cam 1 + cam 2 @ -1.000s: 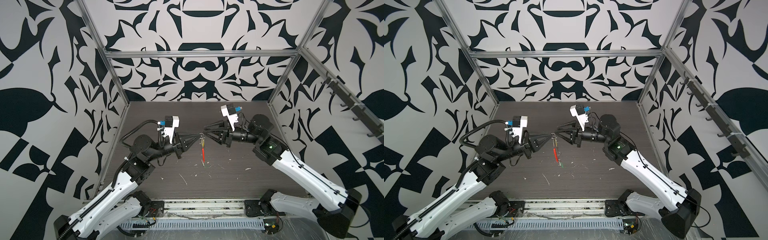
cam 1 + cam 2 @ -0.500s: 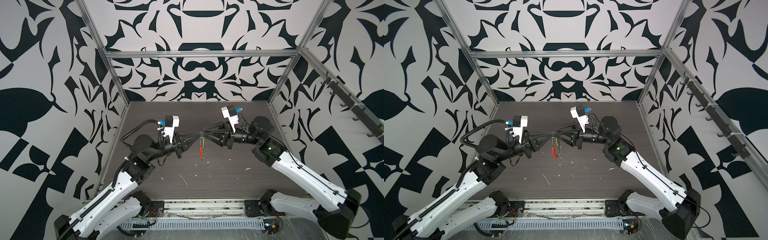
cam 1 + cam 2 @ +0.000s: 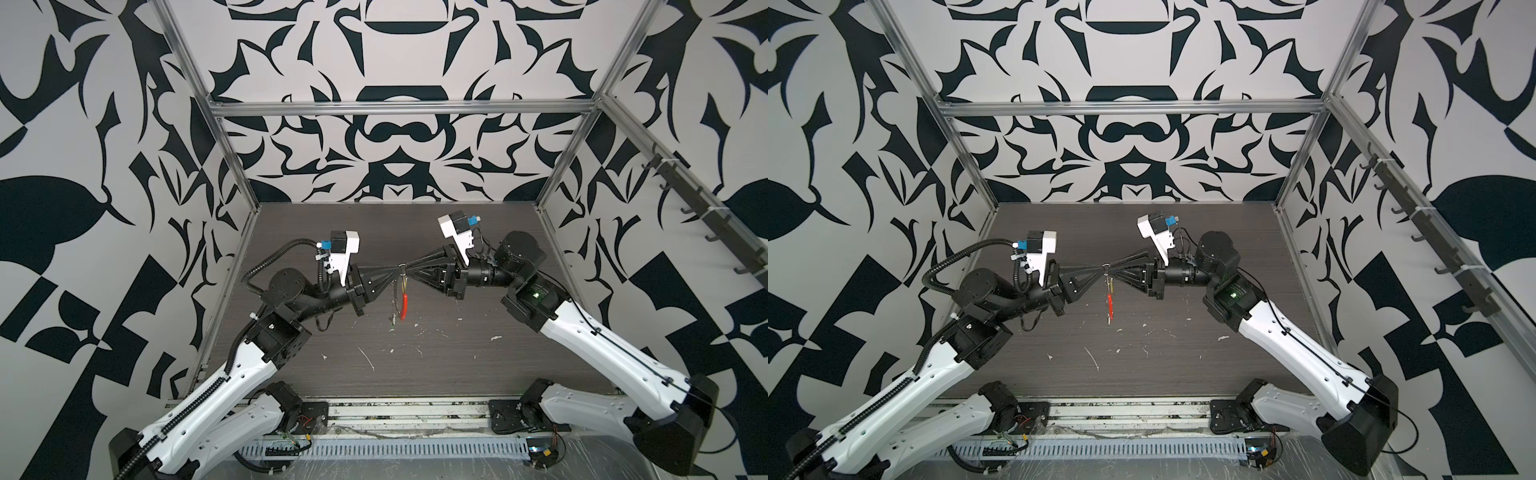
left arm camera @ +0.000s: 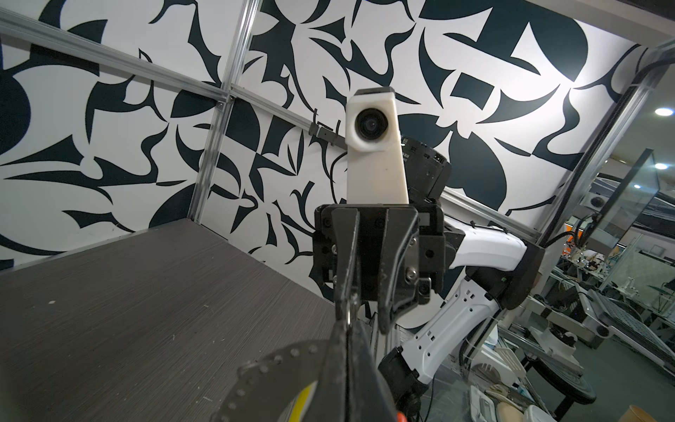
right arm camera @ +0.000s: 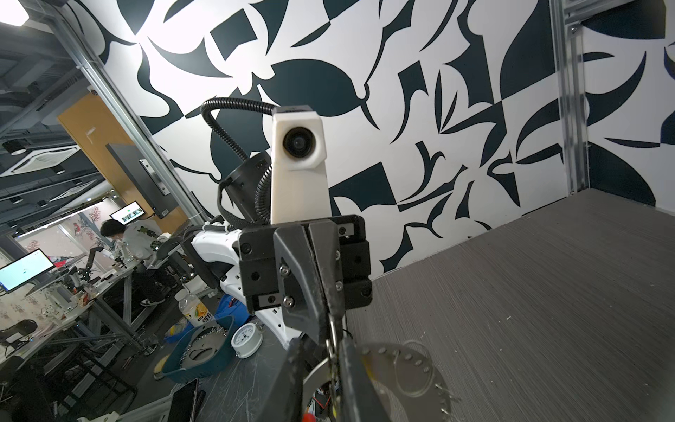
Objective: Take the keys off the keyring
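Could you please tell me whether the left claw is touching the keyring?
Touching. The left wrist view shows the left claw shut on the keyring, a small shiny ring at the closed tips.

keyring point(image 5: 391, 360): plain silver metal | table point(image 3: 457, 365): matt dark woodgrain

Keyring point(image 3: 403, 297): small silver ring, in mid-air between the tips of both claws in both top views, grey & red parts hang from it. Yellow key point(image 4: 303, 402) hangs just below the ring. Green key point(image 3: 391, 327) dangles at btm.
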`<state>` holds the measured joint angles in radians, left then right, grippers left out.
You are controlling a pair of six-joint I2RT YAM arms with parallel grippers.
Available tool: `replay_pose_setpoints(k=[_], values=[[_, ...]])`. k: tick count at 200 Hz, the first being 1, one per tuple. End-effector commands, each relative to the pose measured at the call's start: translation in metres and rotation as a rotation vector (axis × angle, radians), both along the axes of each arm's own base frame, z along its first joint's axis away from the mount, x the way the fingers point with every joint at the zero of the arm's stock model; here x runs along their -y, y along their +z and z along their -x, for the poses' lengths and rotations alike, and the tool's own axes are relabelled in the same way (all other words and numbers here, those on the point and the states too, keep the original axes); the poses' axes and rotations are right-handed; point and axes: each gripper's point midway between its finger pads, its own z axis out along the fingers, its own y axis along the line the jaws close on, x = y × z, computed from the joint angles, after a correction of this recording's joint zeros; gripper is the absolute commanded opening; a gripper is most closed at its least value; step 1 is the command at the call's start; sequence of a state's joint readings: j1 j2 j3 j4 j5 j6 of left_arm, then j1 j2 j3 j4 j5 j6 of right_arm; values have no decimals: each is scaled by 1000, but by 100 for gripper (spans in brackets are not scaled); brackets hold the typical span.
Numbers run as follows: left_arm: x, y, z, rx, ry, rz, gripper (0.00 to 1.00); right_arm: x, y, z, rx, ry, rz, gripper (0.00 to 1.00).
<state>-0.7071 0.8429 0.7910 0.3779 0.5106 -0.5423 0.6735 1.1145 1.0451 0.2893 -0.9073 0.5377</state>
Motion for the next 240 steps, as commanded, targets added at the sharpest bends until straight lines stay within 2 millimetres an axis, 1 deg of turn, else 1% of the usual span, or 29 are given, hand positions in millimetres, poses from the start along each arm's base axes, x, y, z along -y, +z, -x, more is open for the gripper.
replay_pose_setpoints(k=[1, 18, 32, 48, 60, 88, 107, 116, 126, 155, 171, 177, 201, 240], values=[[-2, 10, 0, 31, 8, 30, 0, 3, 18, 6, 59, 18, -47, 20], [-1, 10, 0, 29, 4, 32, 0, 2, 17, 5, 53, 20, -44, 16], [-1, 11, 0, 31, 3, 33, 0, 1, 14, 4, 45, 19, -40, 15], [0, 10, -1, 28, 1, 32, 0, 1, 12, 4, 39, 18, -37, 9], [0, 10, -1, 24, 0, 31, 0, 1, 9, 2, 30, 15, -32, 0], [0, 9, -1, 0, 3, 10, 0, 2, 4, 3, 22, 3, 8, 0], [-1, 5, 0, -20, 8, -22, 29, 7, -2, 5, 22, -16, 67, 0], [-2, 2, 1, -30, 8, -40, 37, 9, -6, 7, 19, -25, 95, 0], [-2, -3, 1, -46, 9, -68, 41, 12, -10, 9, 13, -29, 131, 0], [0, -14, 6, -107, -25, -174, 45, 16, -17, 12, -25, -39, 202, 0], [4, -18, 14, -141, -80, -238, 46, 16, -20, 12, -52, -29, 239, 0], [4, -19, 16, -151, -95, -263, 45, 16, -20, 13, -58, -23, 249, 0], [8, -28, 22, -192, -152, -347, 36, 18, -21, 17, -63, -5, 288, 0], [14, -37, 30, -227, -245, -405, 37, 18, -20, 21, -70, 26, 311, 0]])
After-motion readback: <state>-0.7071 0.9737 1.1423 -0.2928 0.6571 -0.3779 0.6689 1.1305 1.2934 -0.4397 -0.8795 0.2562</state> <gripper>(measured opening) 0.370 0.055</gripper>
